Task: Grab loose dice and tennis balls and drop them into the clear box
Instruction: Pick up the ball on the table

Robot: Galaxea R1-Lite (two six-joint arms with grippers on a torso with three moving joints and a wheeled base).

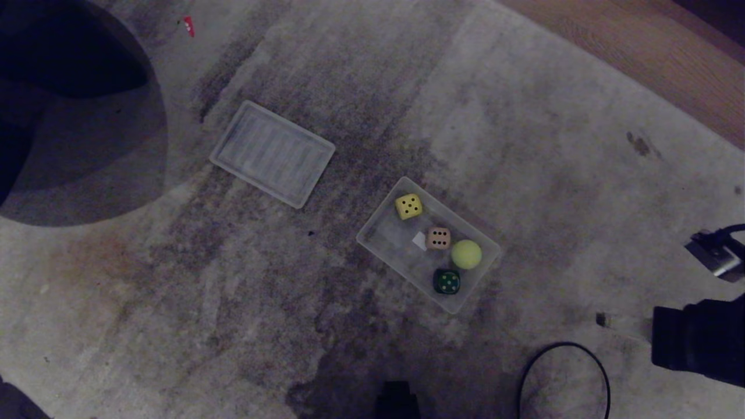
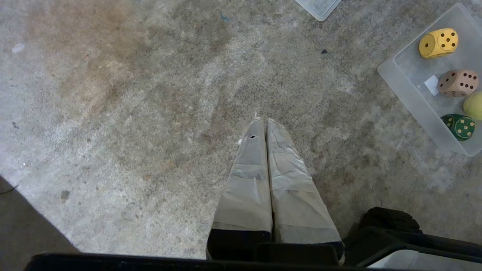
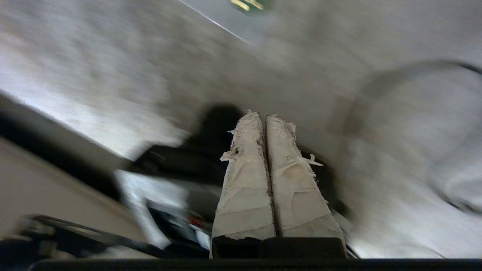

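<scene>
The clear box (image 1: 391,240) stands on the carpet right of centre. Inside it lie a yellow die (image 1: 408,206), a brown die (image 1: 438,238), a tennis ball (image 1: 466,254) and a dark green die (image 1: 447,281). No loose die or ball shows on the carpet. In the left wrist view my left gripper (image 2: 265,121) hangs shut and empty over bare carpet, well to the side of the clear box (image 2: 401,81). My right gripper (image 3: 263,115) is shut with nothing between its taped fingers, low near the robot's base. The right arm (image 1: 701,343) shows at the head view's right edge.
A flat ribbed clear lid (image 1: 272,152) lies on the carpet left of the box. A black cable loop (image 1: 563,378) rests near the front right. A small red object (image 1: 188,25) lies far back left. Wooden floor (image 1: 652,52) borders the carpet at the back right.
</scene>
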